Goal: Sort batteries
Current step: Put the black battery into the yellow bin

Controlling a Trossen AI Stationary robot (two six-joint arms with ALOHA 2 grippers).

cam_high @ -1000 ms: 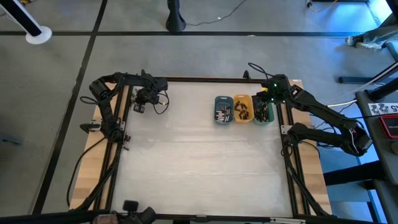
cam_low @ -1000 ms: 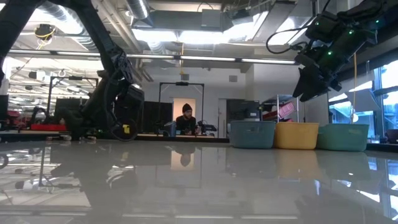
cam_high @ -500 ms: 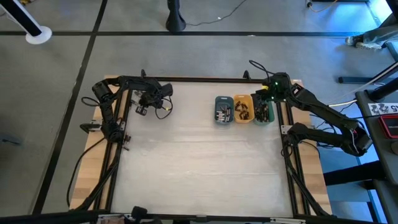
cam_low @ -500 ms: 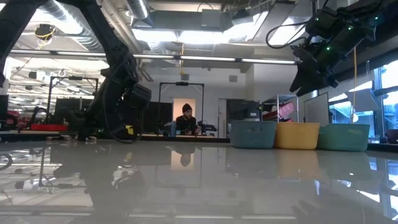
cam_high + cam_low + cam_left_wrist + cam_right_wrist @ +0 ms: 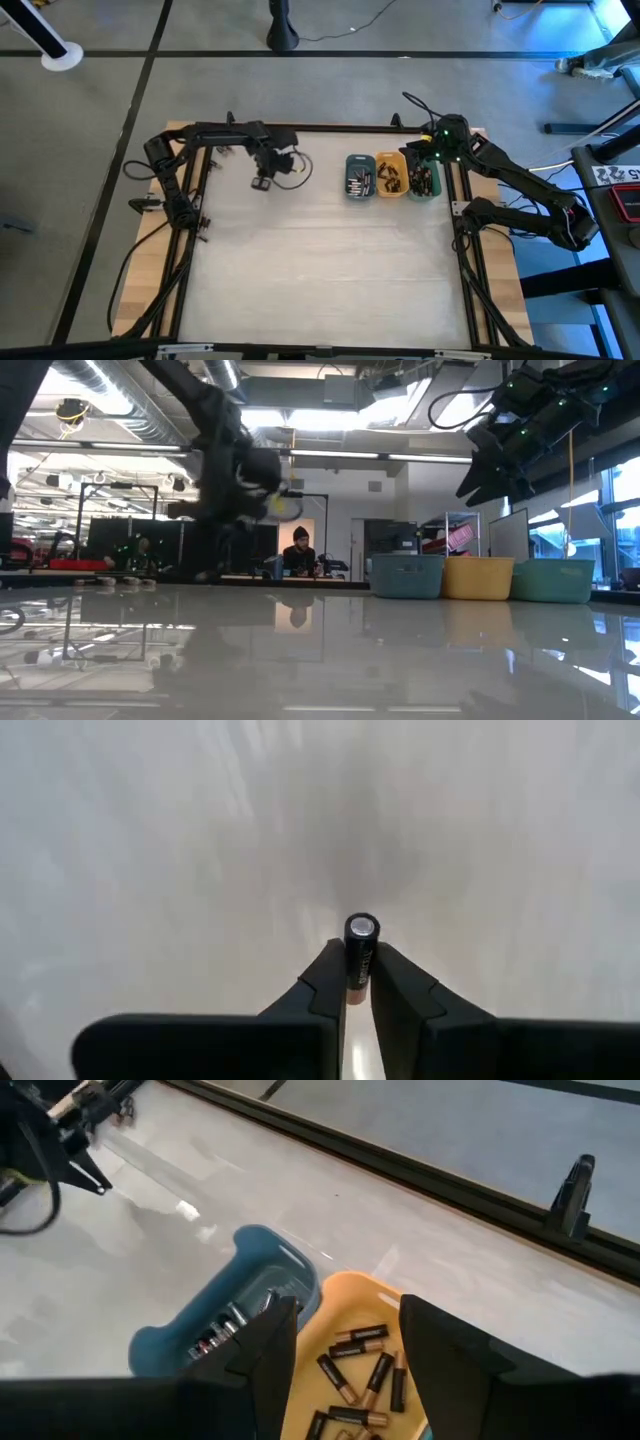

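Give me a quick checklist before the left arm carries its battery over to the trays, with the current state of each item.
1. left gripper shut on a battery: ok.
2. Battery seated well: ok, it stands out past the fingertips, clamped between them.
3. Path across the table to the trays: ok, nothing lies between in the high view.
4. right gripper clear of the drop spot: not ok, it hangs open above the orange tray, next to the blue tray.
5. Which tray suits this battery: the orange one, which holds the same black and copper kind.
6. Green tray has room: cannot tell, the right arm covers part of it.
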